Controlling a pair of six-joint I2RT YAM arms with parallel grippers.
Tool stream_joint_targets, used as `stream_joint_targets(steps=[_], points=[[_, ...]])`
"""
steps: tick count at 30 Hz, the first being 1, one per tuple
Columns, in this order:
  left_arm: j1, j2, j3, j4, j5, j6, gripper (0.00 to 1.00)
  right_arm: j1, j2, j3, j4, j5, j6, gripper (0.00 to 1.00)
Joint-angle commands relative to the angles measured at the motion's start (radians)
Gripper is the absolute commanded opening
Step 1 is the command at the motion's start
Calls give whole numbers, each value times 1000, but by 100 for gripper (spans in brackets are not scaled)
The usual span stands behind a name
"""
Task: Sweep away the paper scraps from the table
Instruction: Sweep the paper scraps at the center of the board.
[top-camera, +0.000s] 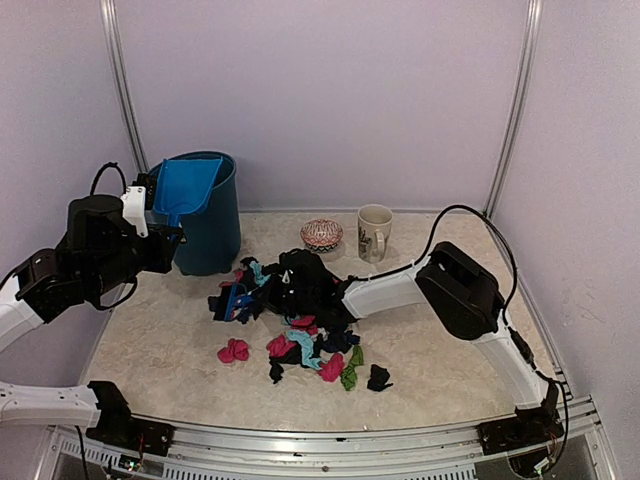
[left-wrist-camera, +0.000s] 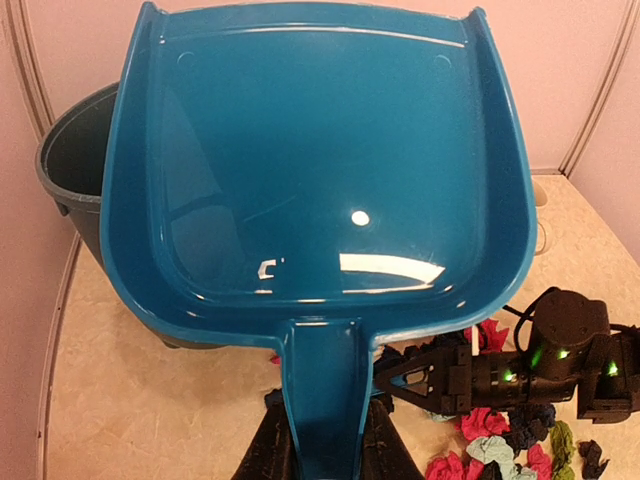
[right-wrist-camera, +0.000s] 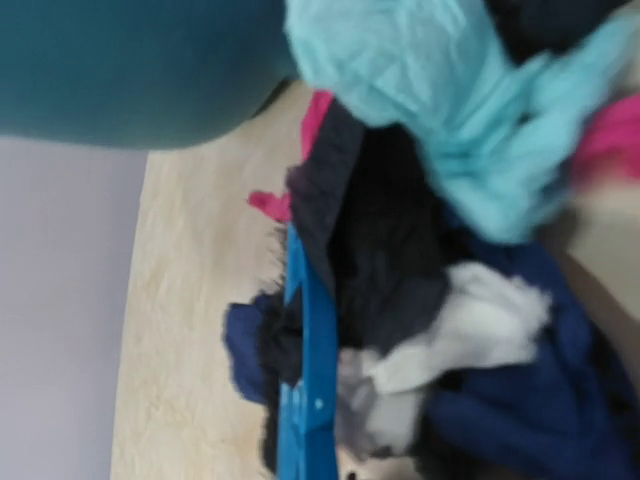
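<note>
I have the beige, stone-mottled table carrying a pale mug near its back edge. A small patterned bowl sits just beside the mug on its left, and a dark teal bin stands farther to the mug's left. Nearer to me than the mug and a little left of it, the paper scraps lie heaped in pink, black, light blue, navy and green. One pink wad sits apart on the heap's far side from the mug, and one black wad lies almost straight toward me from the mug.
</note>
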Motion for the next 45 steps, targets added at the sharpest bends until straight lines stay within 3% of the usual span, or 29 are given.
stream_joint_targets(steps=[1, 17, 24, 29, 34, 45], points=[[13, -3, -11, 32, 10, 12, 0, -50, -156, -202, 16, 75, -19, 0], [18, 5, -14, 30, 13, 11, 0, -125, -607, -793, 30, 161, -36, 0], [18, 13, -16, 30, 18, 11, 0, -124, -874, -949, -52, 192, -60, 0], [20, 20, -15, 29, 20, 11, 0, -94, -992, -910, -148, 240, -126, 0], [20, 24, -17, 29, 22, 9, 0, -82, -986, -826, -147, 236, -162, 0], [20, 23, -22, 29, 27, 10, 0, -83, -655, -492, -28, 217, -210, 0]])
